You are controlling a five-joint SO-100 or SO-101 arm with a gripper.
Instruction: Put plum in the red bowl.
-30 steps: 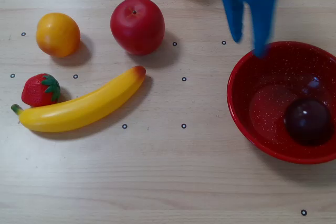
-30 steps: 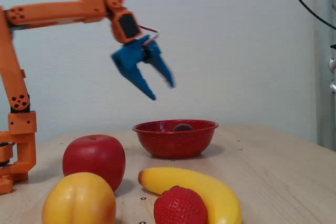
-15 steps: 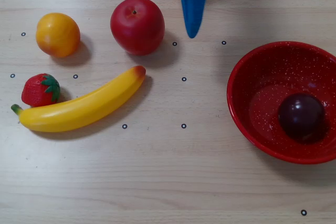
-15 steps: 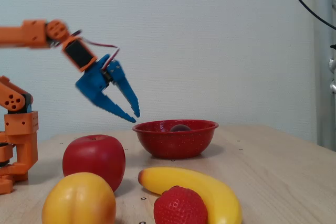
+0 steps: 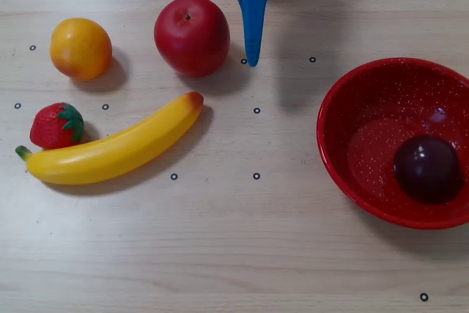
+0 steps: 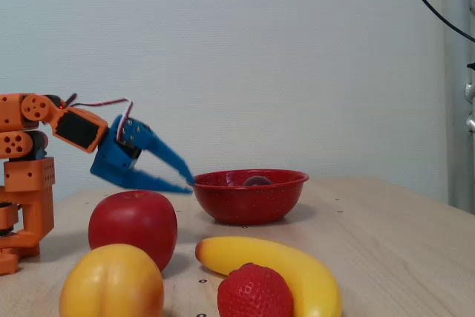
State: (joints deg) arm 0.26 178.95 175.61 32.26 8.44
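In the overhead view, the gripper (image 5: 252, 60) enters from the top edge as one blue finger pointing down toward the table; only this single tapered blade shows, so its opening cannot be judged here. Its tip hangs just right of the apple (image 5: 192, 36) without touching it. The plum (image 5: 428, 168) lies inside the red bowl (image 5: 344, 93), toward the bowl's lower right side, well apart from the gripper. To the left of the apple sits an orange (image 5: 80, 48), and below it a strawberry (image 5: 56, 125) rests against the stem end of a banana (image 5: 117, 147), which stretches diagonally toward the apple. The wooden table (image 5: 242, 254) carries small black ring marks.

In the fixed view, the gripper (image 6: 185, 181) is nearly closed, its two blue fingers forming a wedge with nothing between them. The tips hang above the table just beside the left rim of the red bowl (image 6: 249, 202). The plum (image 6: 257, 180) peeks over the rim, inside the bowl. The apple (image 6: 133, 226), orange (image 6: 111, 283), strawberry (image 6: 254, 292) and banana (image 6: 297, 269) stand in the foreground.
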